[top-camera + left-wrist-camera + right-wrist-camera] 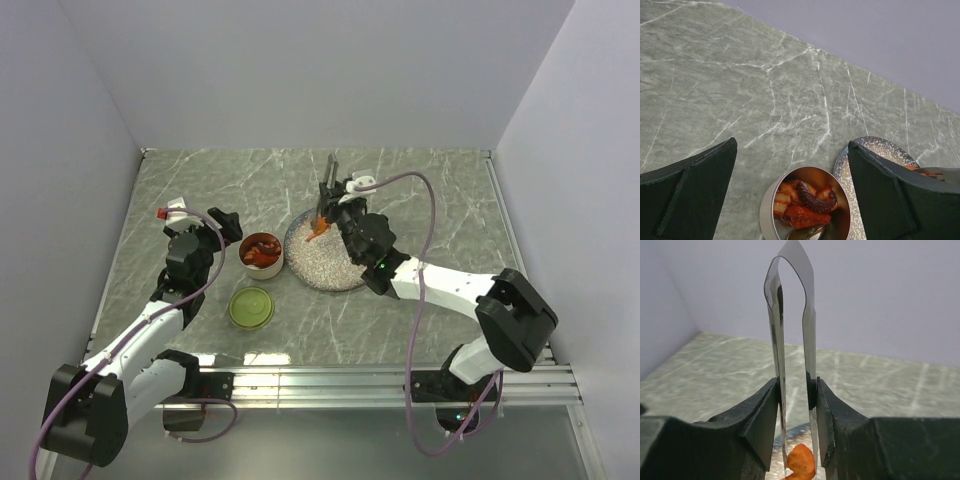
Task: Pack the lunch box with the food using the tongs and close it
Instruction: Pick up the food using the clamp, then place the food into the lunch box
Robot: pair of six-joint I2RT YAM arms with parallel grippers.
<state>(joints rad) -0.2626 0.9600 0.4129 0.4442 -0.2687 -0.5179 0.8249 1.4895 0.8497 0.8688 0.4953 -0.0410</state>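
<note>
The lunch box point(261, 255) is a small round steel tin standing open just left of the plate. It holds orange chunks and a dark curved strip of food point(812, 200). Its olive-green lid point(251, 307) lies flat on the table in front of it. My left gripper point(792, 145) is open and empty, its fingers point(695, 190) spread to the left of the lunch box point(772, 215). My right gripper point(796, 395) is shut on the tongs point(790, 315), over the plate's far edge. An orange chunk point(801, 462) sits between the tongs' arms. From above, this chunk point(317, 233) hangs just over the plate.
The wide speckled grey plate point(330, 268) sits mid-table, right of the lunch box and touching or nearly touching it. Grey walls close in the marble table on three sides. A metal rail point(380, 380) runs along the near edge.
</note>
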